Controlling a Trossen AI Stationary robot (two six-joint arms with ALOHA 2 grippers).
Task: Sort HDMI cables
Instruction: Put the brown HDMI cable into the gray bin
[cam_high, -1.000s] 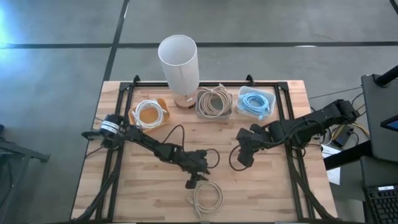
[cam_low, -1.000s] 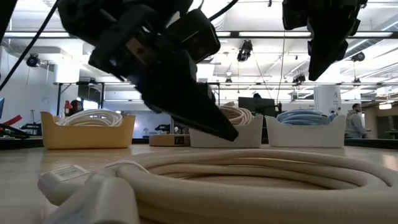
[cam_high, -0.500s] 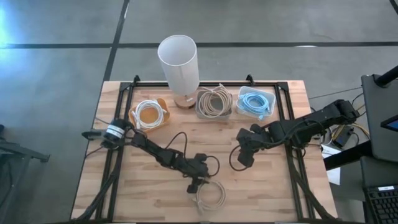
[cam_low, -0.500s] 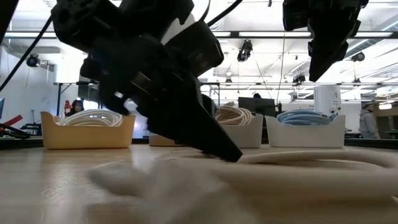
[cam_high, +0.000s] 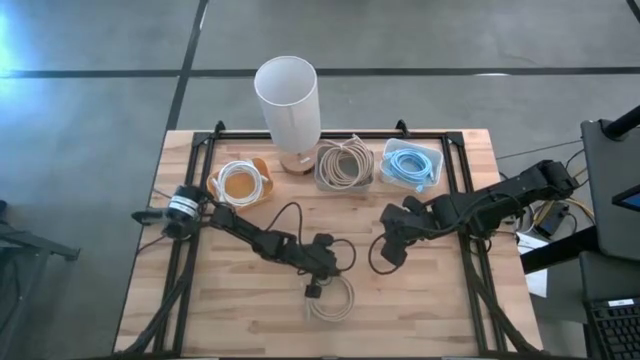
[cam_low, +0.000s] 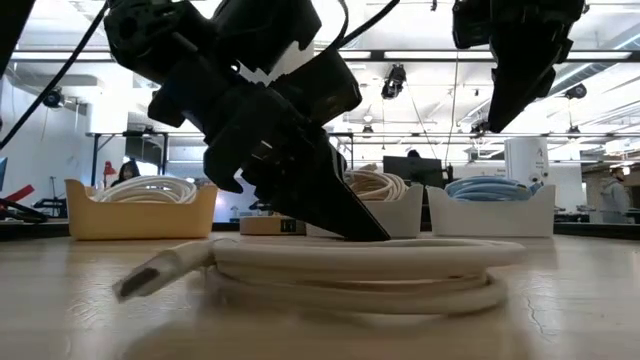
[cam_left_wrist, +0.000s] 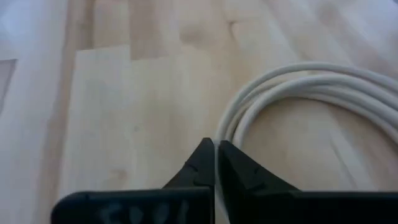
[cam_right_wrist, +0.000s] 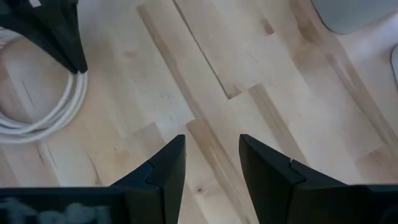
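Since the earlier frame, the beige coiled cable has shifted toward the table centre, dragged by the left gripper, whose fingers are pressed together at the coil's rim. The right gripper hovers above the wooden tabletop, fingers apart. The orange tray, grey tray and white tray line the far edge beside a white cylinder. The room behind shows ceiling lights and a person.

The coiled beige cable on the wooden table runs off the left wrist view's edge, its plugs unseen there. In the low view, the dark left gripper hides the grey tray partly.
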